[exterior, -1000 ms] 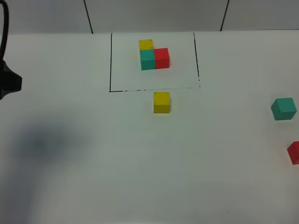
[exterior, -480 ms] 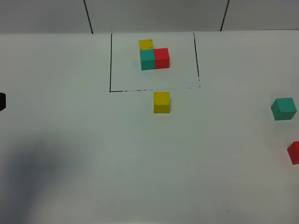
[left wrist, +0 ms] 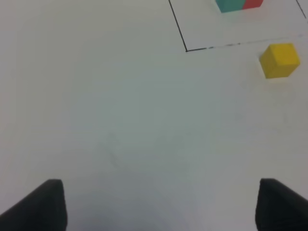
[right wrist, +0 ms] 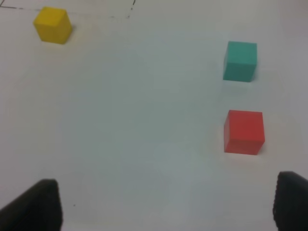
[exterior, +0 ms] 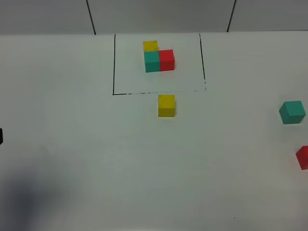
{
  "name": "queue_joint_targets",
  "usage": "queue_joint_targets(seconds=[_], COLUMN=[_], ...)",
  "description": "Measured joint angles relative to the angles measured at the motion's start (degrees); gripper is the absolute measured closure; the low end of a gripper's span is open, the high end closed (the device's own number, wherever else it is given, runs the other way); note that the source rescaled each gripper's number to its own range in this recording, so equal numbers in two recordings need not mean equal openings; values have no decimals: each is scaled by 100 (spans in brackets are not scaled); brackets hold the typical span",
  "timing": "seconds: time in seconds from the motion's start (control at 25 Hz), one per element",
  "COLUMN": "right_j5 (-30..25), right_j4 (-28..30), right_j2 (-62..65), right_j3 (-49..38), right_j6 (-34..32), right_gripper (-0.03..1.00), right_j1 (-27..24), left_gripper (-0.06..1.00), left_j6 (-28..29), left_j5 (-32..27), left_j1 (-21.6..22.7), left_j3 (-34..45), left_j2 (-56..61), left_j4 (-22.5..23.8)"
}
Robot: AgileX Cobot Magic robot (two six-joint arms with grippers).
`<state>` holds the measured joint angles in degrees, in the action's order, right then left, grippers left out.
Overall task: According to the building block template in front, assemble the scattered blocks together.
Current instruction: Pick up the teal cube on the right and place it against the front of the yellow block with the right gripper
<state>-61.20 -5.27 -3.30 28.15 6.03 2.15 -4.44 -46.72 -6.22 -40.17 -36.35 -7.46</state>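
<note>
The building block template (exterior: 159,58), a joined yellow, teal and red L-shape, sits at the back inside a thin black rectangle (exterior: 114,67). Of the scattered blocks, the yellow one (exterior: 166,105) lies just in front of that frame. The teal one (exterior: 292,112) and the red one (exterior: 303,157) lie at the far right edge. My left gripper (left wrist: 163,207) is open over bare table, with the yellow block (left wrist: 280,60) far ahead of it. My right gripper (right wrist: 163,204) is open too, and the red block (right wrist: 244,132) and teal block (right wrist: 240,60) lie ahead of it, untouched.
White tabletop (exterior: 144,168) all around. A sliver of the left arm (exterior: 1,136) shows at the left edge, with its soft shadow at the near left corner. A grey panelled wall (exterior: 159,14) runs behind the table.
The left arm has drawn back along the left edge toward the near side, almost out of the exterior view, and its shadow slid to the near left corner. The blocks have not moved.
</note>
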Motion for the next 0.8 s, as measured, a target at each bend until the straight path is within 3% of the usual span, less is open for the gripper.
queue_joint_targets(seconds=[0.32,0.64,0.8], right_j5=[0,0,0], right_j4=[0,0,0], right_j2=[0,0,0], right_j3=[0,0,0], right_j6=[0,0,0], right_gripper=[20,20,20], right_j1=[0,0,0], left_gripper=[9,9,14], left_j6=[-5,-5,0], left_j5=[-101,-631,-876], left_j1=[0,0,0], left_j3=[319,354,362], left_j2=[638,1284,1672], left_j4=[-174,-174,-174])
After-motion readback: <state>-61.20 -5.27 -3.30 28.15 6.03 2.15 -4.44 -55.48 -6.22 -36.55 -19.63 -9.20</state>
